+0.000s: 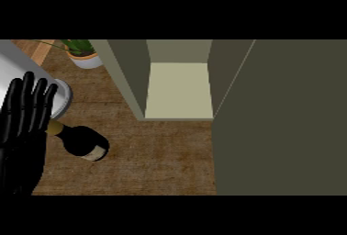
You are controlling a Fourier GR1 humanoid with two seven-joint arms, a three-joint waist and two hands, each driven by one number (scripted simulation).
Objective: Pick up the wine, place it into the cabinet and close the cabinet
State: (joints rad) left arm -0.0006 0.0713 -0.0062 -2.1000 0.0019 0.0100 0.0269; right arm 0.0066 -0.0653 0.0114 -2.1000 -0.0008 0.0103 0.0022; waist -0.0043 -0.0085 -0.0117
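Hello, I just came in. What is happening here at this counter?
A robot stands at a wooden counter. Its left hand is open, fingers straight, beside a dark wine bottle that stands on the counter and is not grasped yet. The cabinet is open, its door swung out, and the shelf inside holds nothing visible. The right hand is not in view.

One wine bottle (82, 141), dark glass with a gold-capped neck, on the desk (156, 156). One cabinet (180, 82), door (284, 119) standing open, one pale shelf visible inside. One potted plant (82, 54) in a white pot, at the desk's far left. One grey metal rounded object (30, 75), partly in view. One black hand (27, 114), at the left edge.
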